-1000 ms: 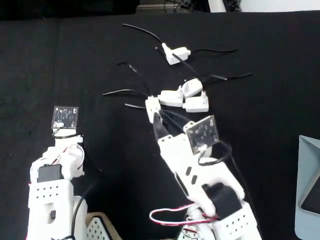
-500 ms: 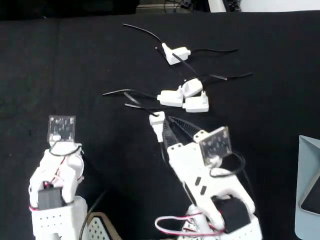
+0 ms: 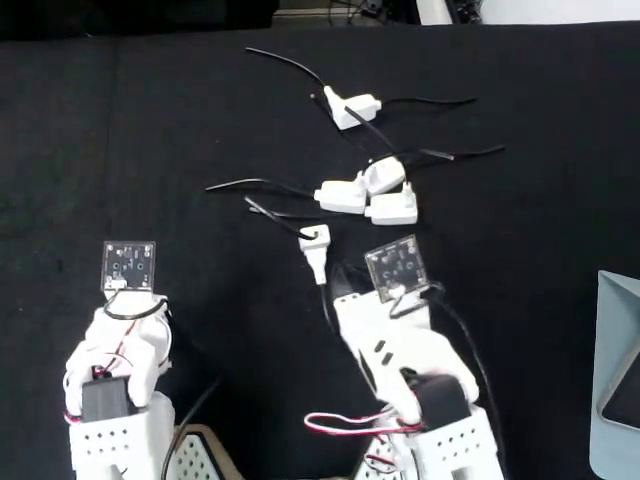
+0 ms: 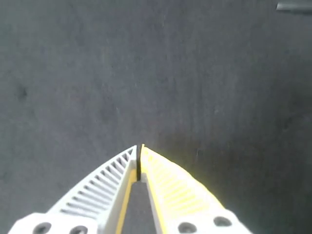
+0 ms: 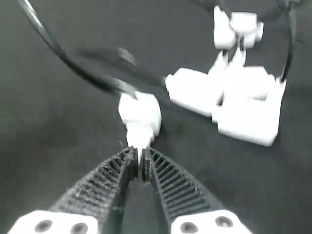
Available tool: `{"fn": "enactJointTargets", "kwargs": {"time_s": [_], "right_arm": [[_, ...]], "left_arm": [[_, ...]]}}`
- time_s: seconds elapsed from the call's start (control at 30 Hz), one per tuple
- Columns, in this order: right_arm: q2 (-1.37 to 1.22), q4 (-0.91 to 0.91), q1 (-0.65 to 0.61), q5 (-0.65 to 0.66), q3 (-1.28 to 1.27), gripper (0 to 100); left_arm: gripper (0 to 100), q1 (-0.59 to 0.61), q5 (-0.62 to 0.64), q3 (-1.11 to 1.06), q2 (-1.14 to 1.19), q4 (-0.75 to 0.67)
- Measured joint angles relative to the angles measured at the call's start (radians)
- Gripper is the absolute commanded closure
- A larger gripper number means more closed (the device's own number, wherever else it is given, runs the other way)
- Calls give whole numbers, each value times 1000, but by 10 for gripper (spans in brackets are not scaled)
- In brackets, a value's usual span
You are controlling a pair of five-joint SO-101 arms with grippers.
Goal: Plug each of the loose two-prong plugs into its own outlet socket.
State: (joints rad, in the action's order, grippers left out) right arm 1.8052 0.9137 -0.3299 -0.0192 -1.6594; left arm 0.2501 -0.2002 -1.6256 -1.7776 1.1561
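Right gripper point(image 5: 141, 158) fingers pinch almost closed on the narrow end of a small white two-prong plug with black cord point(image 5: 140, 114), near but apart from the white plug-and-socket cluster point(image 5: 243, 102) on the black table point(image 3: 150, 120), presumably for alignment room; left gripper point(image 4: 140, 150) fingers closed, empty, parked.

Plenty of room on the left: bare black surface point(image 3: 120, 120) through the left half and upper left. The centre is crowded, with a knot of white connectors point(image 3: 365, 195) and thin cables point(image 3: 240, 183) fanning both ways. A lone plug point(image 3: 315, 245) lies just below the knot, another plug point(image 3: 352, 107) above. A grey object point(image 3: 615, 380) hugs the right edge.
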Motion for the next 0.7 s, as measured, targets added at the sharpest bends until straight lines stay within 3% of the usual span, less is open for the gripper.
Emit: {"fn": "enactJointTargets", "kwargs": {"time_s": [0.17, 0.7], "right_arm": [[0, 52, 60, -2, -26, 983], [0, 373, 68, 0, -26, 985]], "left_arm": [[970, 0, 0, -51, -2, 0], [970, 0, 0, -57, 0, 0]]}}
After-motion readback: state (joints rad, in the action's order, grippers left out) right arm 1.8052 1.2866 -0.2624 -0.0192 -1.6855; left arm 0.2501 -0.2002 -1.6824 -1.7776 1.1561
